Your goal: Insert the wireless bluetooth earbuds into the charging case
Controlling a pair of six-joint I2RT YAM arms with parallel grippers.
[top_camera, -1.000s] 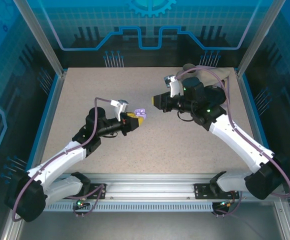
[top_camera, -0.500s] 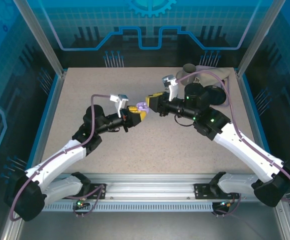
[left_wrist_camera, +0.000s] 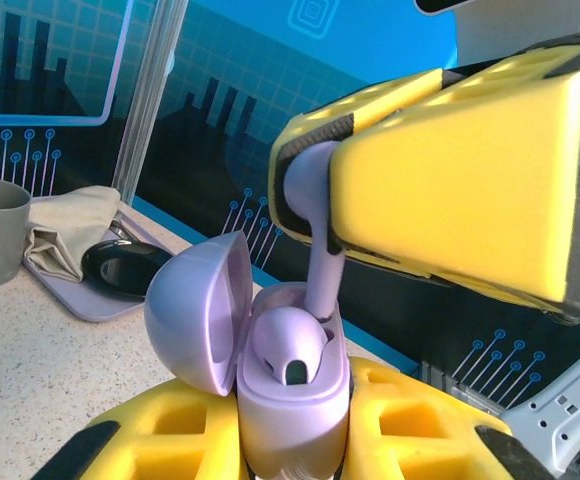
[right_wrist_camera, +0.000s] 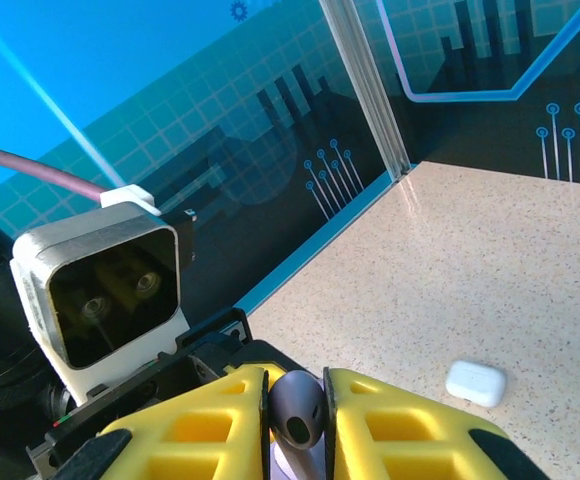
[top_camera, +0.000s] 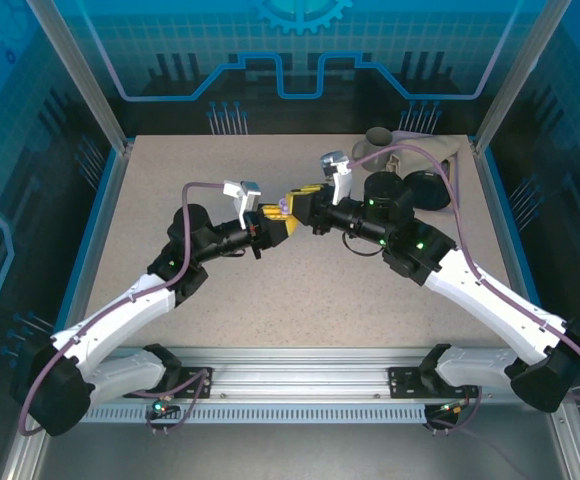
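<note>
Over the middle of the counter, your left gripper is clamping the open charging case, lid swung left, one earbud already seated. Your right gripper is pinching a second lavender earbud directly above, stem pointing down, tip reaching the case's rim. Open air is surrounding both grippers.

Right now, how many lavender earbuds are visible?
2. One earbud sits in the open case that the left gripper holds; the right gripper pinches the other earbud, stem entering it. More may be hidden.
</note>
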